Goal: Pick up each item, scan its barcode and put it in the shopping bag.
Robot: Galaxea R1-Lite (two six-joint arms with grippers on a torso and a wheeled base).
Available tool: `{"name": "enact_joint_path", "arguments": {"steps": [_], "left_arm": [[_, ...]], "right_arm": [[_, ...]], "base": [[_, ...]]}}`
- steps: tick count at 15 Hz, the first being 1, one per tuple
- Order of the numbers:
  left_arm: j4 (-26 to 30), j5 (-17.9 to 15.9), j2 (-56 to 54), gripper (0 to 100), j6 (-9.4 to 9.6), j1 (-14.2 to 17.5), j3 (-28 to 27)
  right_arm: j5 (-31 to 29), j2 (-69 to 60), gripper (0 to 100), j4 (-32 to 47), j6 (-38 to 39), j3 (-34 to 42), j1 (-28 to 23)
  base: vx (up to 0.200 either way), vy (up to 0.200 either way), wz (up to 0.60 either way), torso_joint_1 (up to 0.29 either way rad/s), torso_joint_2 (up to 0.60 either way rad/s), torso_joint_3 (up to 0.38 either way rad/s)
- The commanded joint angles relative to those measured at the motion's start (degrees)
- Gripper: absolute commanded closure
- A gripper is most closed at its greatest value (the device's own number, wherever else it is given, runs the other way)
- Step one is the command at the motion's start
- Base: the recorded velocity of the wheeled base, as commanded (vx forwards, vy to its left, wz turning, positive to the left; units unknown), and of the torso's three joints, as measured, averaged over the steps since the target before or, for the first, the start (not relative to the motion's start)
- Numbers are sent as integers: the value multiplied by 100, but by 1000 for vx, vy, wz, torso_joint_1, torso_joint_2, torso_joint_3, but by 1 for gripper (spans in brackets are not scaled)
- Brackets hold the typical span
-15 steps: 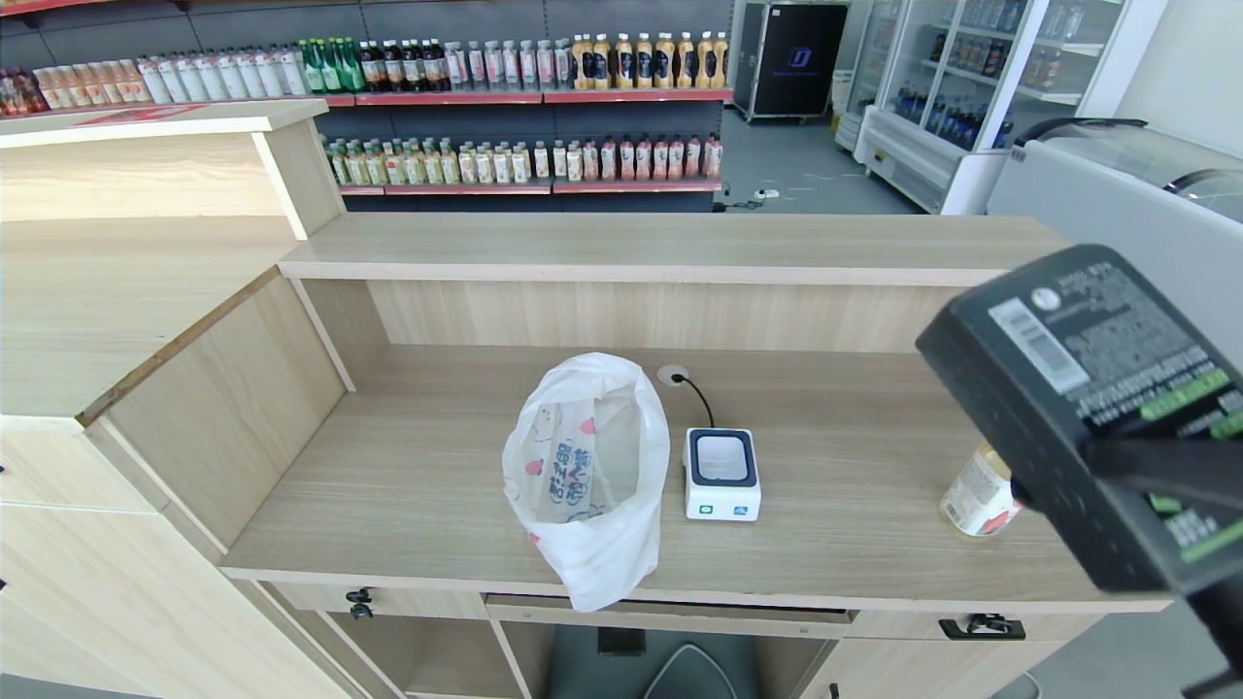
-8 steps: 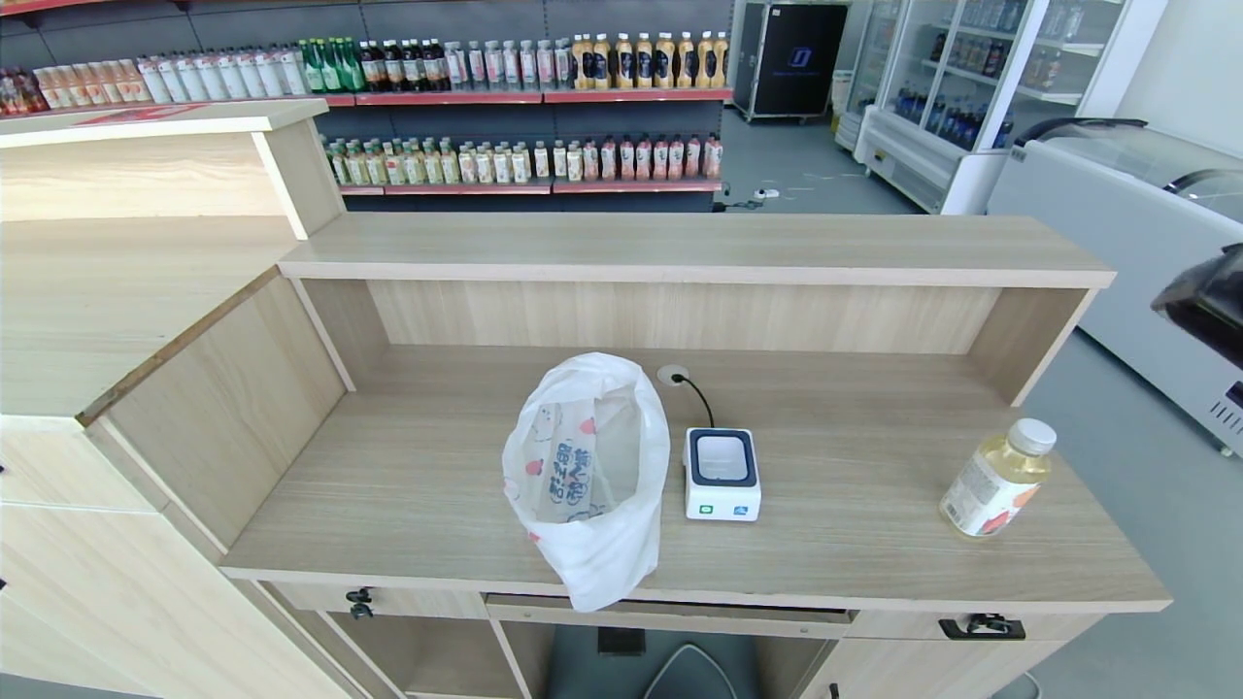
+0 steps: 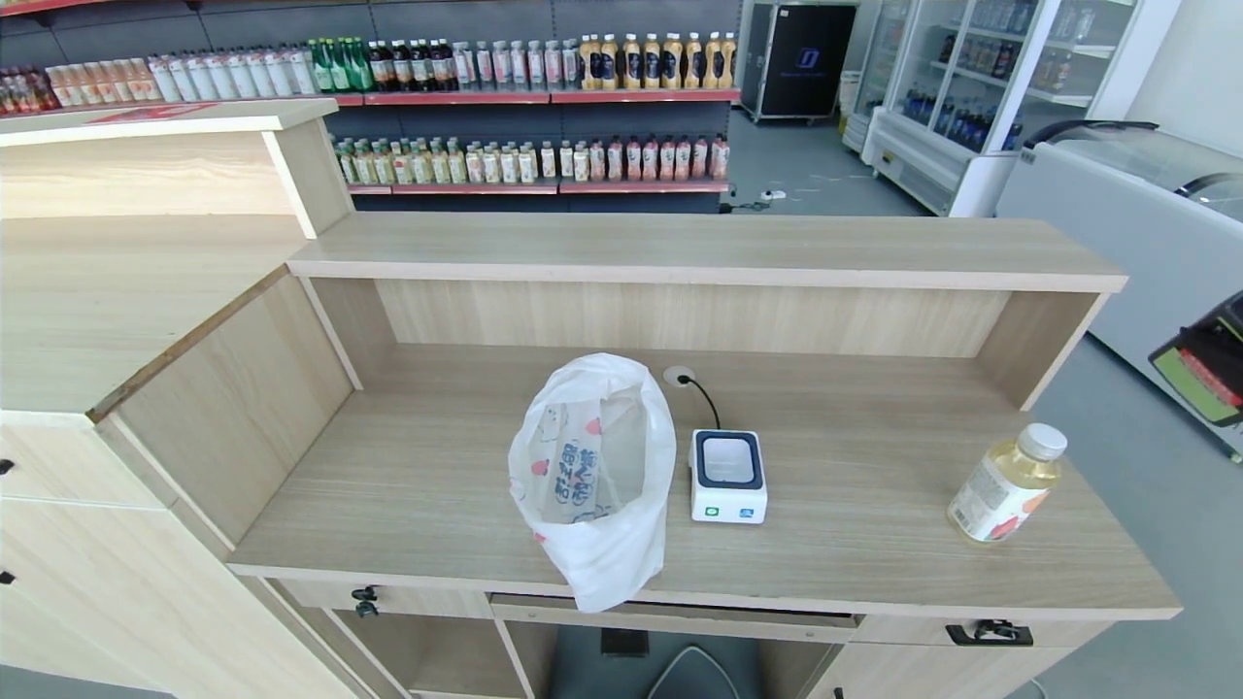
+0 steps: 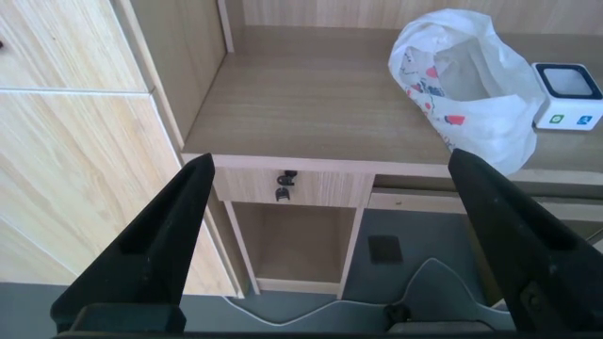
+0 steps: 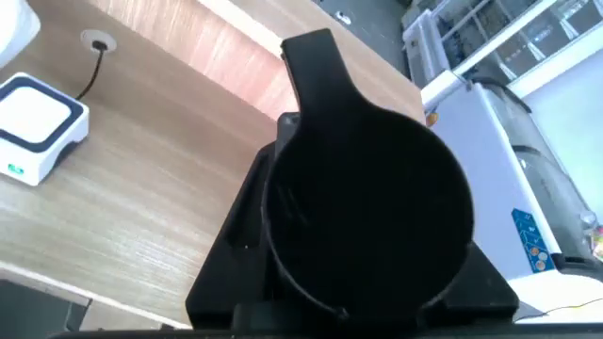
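Note:
A black container with a green and red label point(image 3: 1202, 373) hangs off the counter's right end, beyond the side wall. In the right wrist view its round dark body point(image 5: 367, 212) sits between the fingers point(image 5: 316, 66) of my right gripper point(image 5: 363, 226), which is shut on it. The white shopping bag point(image 3: 592, 476) stands open at the counter's middle, something pale inside. Right of it sits the white barcode scanner point(image 3: 728, 476), whose window faces up. A bottle of yellow drink point(image 3: 1005, 483) stands near the right front corner. My left gripper point(image 4: 330, 168) hangs open, low, in front of the counter's left end.
The wooden counter point(image 3: 855, 544) has a raised back shelf point(image 3: 699, 248) and side walls. The scanner's cable runs into a hole point(image 3: 678, 375) behind it. Drawers with black handles point(image 3: 989, 633) sit under the front edge. A freezer chest point(image 3: 1146, 214) stands to the right.
The black container, held close before the head camera a second ago, has swung out to the right edge of the view, uncovering the bottle. The head camera has shifted slightly.

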Motion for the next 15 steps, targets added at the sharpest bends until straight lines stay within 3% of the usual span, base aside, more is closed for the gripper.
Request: {"name": "enact_joint_path", "arguments": {"steps": [1, 2, 4, 5, 6, 8, 9, 10, 12, 15], "left_arm": [[-1, 0, -2, 0, 2, 5, 0], [-1, 0, -2, 0, 2, 5, 0], [-1, 0, -2, 0, 2, 5, 0], [-1, 0, -2, 0, 2, 5, 0], [-1, 0, -2, 0, 2, 5, 0], [-1, 0, -2, 0, 2, 5, 0], [-1, 0, -2, 0, 2, 5, 0], [-1, 0, -2, 0, 2, 5, 0], [-1, 0, -2, 0, 2, 5, 0], [-1, 0, -2, 0, 2, 5, 0]], "right_arm": [[-242, 506, 100, 194, 494, -320, 334], [-330, 770, 100, 344, 1074, -504, 527], [250, 1368, 100, 511, 3086, -724, 879], [452, 1552, 100, 519, 3491, -785, 861], [909, 2132, 100, 493, 4414, -961, 642], [1085, 2721, 100, 519, 5205, -1225, 563], [1287, 2906, 100, 519, 5468, -1313, 475], [1850, 3169, 100, 519, 5714, -1392, 264], [2694, 3574, 100, 519, 5706, -1409, -105], [2940, 3943, 100, 502, 5398, -1409, -220]], "base": [[0, 0, 600, -2, -2, 2], [0, 0, 600, 2, 7, 2], [0, 0, 300, 1, 4, 1], [0, 0, 0, 0, 0, 0], [0, 0, 0, 0, 0, 0], [0, 0, 0, 0, 0, 0], [0, 0, 0, 0, 0, 0], [0, 0, 0, 0, 0, 0], [0, 0, 0, 0, 0, 0], [0, 0, 0, 0, 0, 0]]}}
